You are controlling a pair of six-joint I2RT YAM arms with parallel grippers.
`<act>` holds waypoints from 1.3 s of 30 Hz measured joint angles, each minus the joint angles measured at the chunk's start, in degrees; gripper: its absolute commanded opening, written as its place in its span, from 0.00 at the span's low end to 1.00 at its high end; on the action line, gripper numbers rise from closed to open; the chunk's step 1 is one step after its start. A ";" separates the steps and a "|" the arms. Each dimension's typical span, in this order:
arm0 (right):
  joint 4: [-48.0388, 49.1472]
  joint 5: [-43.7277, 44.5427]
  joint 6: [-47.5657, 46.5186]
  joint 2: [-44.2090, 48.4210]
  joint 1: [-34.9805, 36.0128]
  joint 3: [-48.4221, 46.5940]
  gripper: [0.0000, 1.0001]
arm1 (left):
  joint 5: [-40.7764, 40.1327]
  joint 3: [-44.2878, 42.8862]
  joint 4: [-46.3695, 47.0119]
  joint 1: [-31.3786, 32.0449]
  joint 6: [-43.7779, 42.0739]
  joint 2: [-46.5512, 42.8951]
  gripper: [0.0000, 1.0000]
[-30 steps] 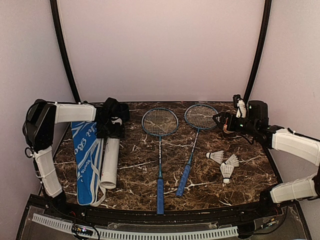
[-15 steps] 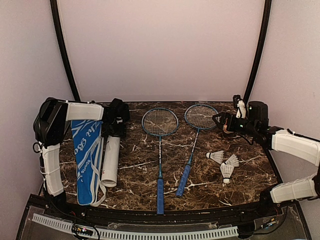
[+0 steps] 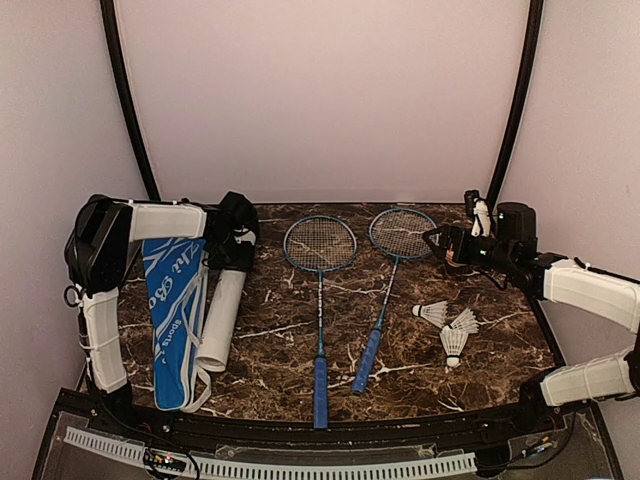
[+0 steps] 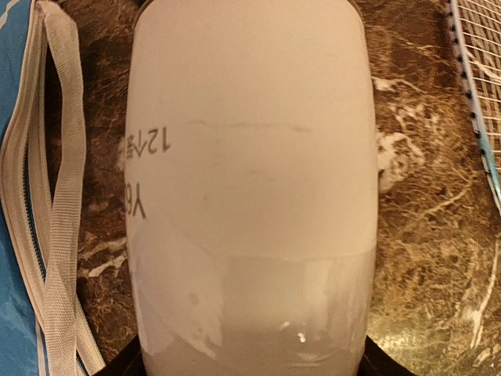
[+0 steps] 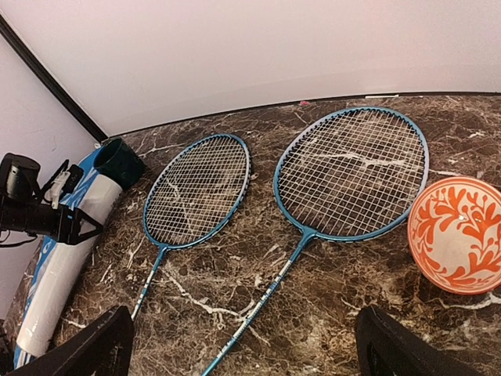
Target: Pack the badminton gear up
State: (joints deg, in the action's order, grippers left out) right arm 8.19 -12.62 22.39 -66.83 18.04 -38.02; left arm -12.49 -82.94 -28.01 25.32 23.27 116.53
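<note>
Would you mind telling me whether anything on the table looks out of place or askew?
Yes: an orange-patterned bowl sits beside the head of the right-hand racket, and it is not badminton gear. The white tube also lies at a slant beside the blue bag, not parallel to it.

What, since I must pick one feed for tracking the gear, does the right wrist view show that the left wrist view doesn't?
Only right wrist: the right racket's head, an orange patterned bowl, a dark cup at the far end of the white tube. Only left wrist: printed characters on that tube, the grey strap of the blue bag. Both: the tube, the bag, the left racket's head, the marble table.
</note>
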 measured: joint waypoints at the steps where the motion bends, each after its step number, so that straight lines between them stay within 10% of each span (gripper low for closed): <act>1: -0.02 -0.28 0.00 0.00 0.00 0.00 0.99 | 0.33 0.00 0.00 0.28 -0.63 -0.44 0.49; 21: -2.99 -14.10 -5.55 4.17 0.74 -5.90 0.98 | 14.03 4.98 4.44 17.25 -31.06 -29.14 0.50; 39: -12.50 -24.79 -12.55 0.94 23.32 -16.31 0.57 | 22.08 31.54 18.14 26.73 -53.92 -46.64 0.42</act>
State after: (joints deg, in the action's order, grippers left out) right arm -4.32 -37.41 9.85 -65.89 41.36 -54.33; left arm 9.58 -51.40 -9.87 52.05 -30.65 69.89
